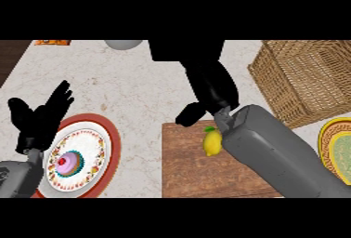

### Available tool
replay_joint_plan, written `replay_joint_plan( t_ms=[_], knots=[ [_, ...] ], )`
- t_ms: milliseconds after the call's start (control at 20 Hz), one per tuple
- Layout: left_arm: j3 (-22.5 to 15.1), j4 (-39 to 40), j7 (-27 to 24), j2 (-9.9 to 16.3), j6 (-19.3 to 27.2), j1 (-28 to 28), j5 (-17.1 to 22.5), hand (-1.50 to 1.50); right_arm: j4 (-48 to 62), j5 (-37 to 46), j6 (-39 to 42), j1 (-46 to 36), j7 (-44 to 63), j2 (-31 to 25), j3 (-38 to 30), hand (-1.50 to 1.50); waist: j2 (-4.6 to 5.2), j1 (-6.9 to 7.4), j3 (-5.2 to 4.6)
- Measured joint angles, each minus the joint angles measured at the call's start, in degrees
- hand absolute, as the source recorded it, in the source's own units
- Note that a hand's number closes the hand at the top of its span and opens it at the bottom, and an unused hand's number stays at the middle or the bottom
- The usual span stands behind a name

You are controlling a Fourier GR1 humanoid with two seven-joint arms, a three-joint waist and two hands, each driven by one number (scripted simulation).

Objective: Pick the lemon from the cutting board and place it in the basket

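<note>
Head view: the lemon (212,142) lies on the cutting board (198,172), not yet lifted. The right hand (209,88) hangs at its twelve o'clock; its fingers' state is unclear. The basket (305,79) waits at two o'clock. The left hand (41,118) rests with relaxed fingers at nine o'clock.

Lemon (212,142) on cutting board (195,172), basket (308,79) behind-right, plate (72,160) with cupcake (68,163) at left.

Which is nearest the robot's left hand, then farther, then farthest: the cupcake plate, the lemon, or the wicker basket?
From the left hand:
1. Cupcake plate, right beside and below the hand.
2. Lemon, on the cutting board at centre.
3. Wicker basket, far right, top corner.
</note>
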Motion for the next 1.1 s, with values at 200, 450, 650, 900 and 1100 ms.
replay_joint_plan(
  t_ms=[200, 450, 650, 900, 1100],
  knots=[
    [0.97, 0.42, 0.11, 0.81, -0.87, -0.04, 0.48, 0.00, -0.27, 0.62, 10.21, -8.43, 14.00, -2.64, -1.92, -1.50, -0.03, -0.22, 0.06],
    [0.99, 1.00, -0.04, 0.19, -0.81, -0.89, -0.05, 0.00, -0.37, -7.54, 22.24, -14.88, 21.74, -3.91, -6.71, -1.50, 0.30, -0.24, 0.17],
    [1.72, 0.34, 0.23, 0.50, -1.26, -0.01, 0.34, 0.00, -1.78, -16.33, 27.66, -15.06, 22.98, -5.98, -10.52, -1.50, 0.32, -0.39, 0.26],
    [1.82, -0.76, 0.54, -0.18, -0.42, 0.57, -0.41, 0.00, -8.83, -25.64, 29.96, -11.84, 25.35, -9.63, -13.89, -1.50, 0.27, -0.93, 0.32],
    [2.48, -1.71, 1.30, 0.01, -0.81, 0.84, -0.48, 0.00, -17.37, -29.98, 29.92, -6.36, 26.43, -13.53, -16.31, -1.50, 0.40, -0.88, 0.35]
  ],
)
